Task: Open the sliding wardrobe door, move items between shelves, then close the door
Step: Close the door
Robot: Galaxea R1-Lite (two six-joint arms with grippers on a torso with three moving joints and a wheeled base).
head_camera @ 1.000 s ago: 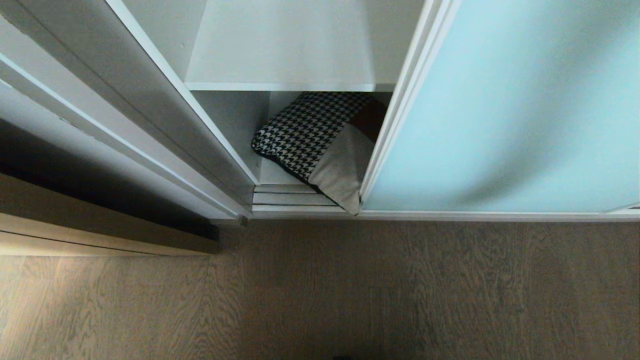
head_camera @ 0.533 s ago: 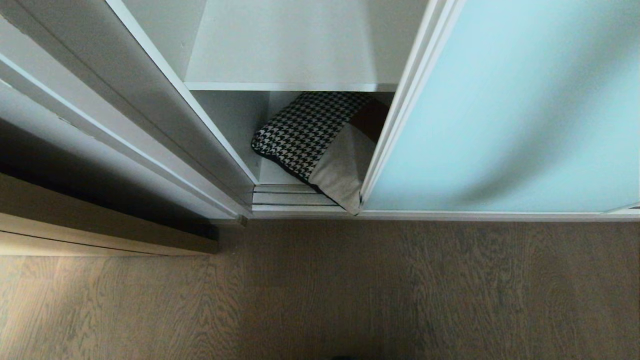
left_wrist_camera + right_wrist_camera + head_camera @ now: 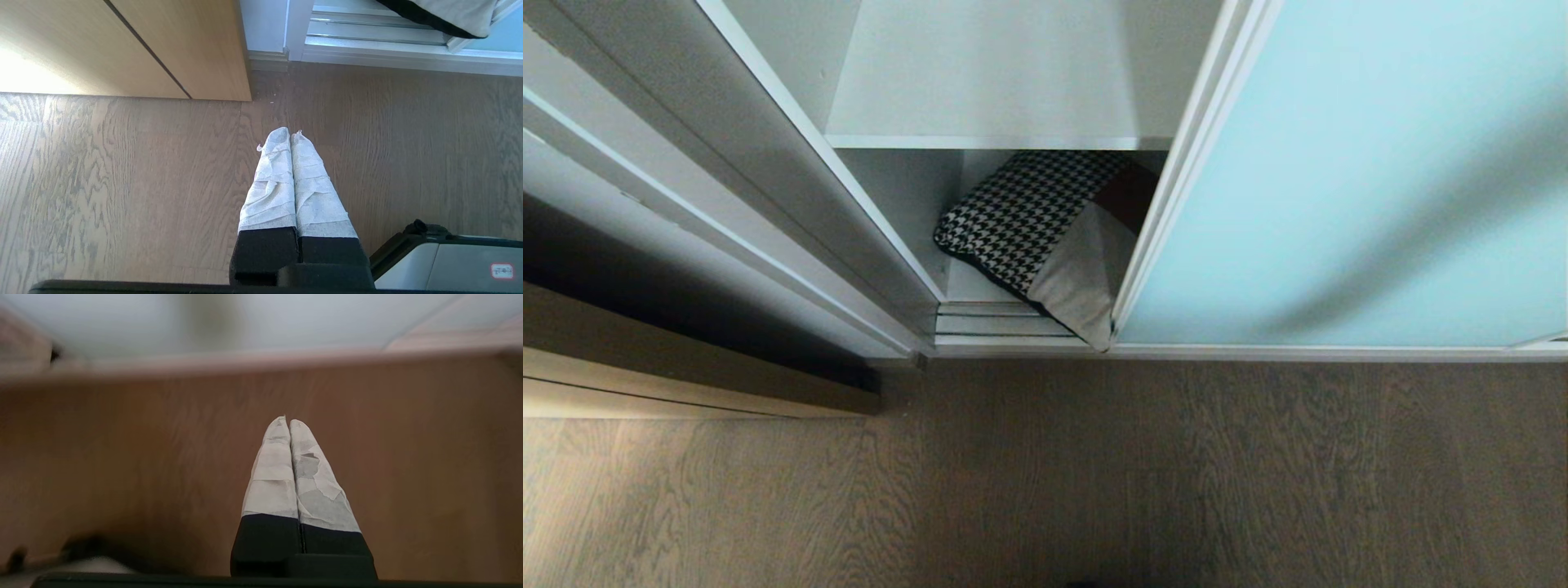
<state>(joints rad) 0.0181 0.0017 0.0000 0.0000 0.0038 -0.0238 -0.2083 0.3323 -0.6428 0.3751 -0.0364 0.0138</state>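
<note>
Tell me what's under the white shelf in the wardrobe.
Under the shelf lies a patchwork cushion, one corner sticking out over the door track. The sliding door covers its right edge and everything behind it.

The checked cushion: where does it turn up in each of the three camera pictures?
Head view: cushion on the wardrobe's bottom shelf, beside the blue glass door.
Left wrist view: only its cream corner, over the door track.
Right wrist view: only its corner, blurred, at the upper left.
Shared landmark: the wooden floor.

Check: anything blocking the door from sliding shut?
Yes. The cushion's cream corner hangs over the bottom track, right against the door's leading edge. Closing would push into it. Both grippers are away, over bare floor.
</note>
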